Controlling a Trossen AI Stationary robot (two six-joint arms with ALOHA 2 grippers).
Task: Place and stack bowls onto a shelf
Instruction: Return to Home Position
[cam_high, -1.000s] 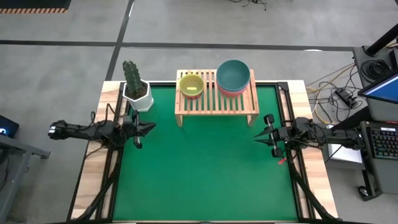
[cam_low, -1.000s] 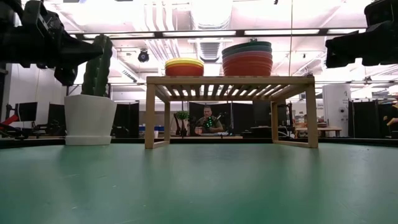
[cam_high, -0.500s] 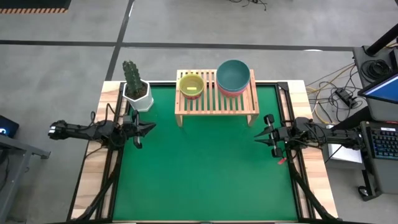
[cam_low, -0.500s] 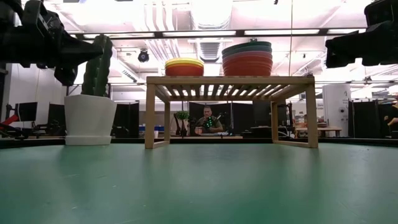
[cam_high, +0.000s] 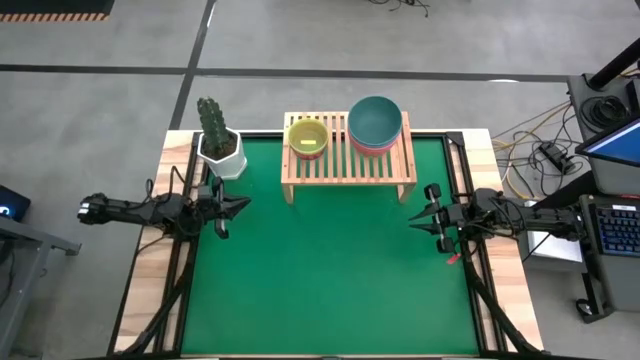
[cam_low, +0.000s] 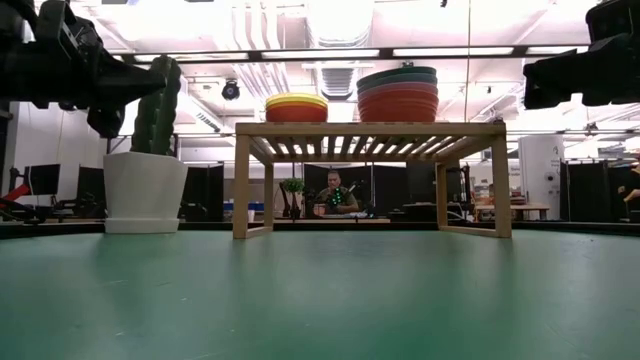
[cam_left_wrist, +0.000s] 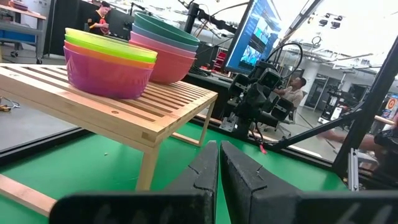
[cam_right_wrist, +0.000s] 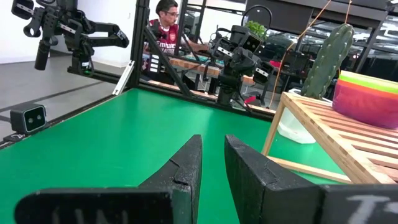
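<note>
Both stacks of bowls sit up on the shelf (cam_high: 345, 166), which stands at the far edge of the counter (cam_high: 330, 280). The smaller stack (cam_high: 307, 137), yellow-green on top, is on the shelf's left half. The larger stack (cam_high: 375, 123), topped in teal, is on its right half and reaches out past the shelf's back edge. The left gripper (cam_high: 243, 206) hangs off the shelf's front-left corner, well apart from it and above the counter's side edge, with its fingers (cam_left_wrist: 208, 171) pressed almost together and nothing between them. The right gripper (cam_high: 414, 221) mirrors it off the shelf's front-right corner, also well apart, with its fingers (cam_right_wrist: 186, 168) a narrow slit apart and empty. All the green surface in front of the shelf lies open between the two arms. The cactus pot (cam_high: 220, 152) stands just beside the shelf's left end, near the counter's far-left corner.
</note>
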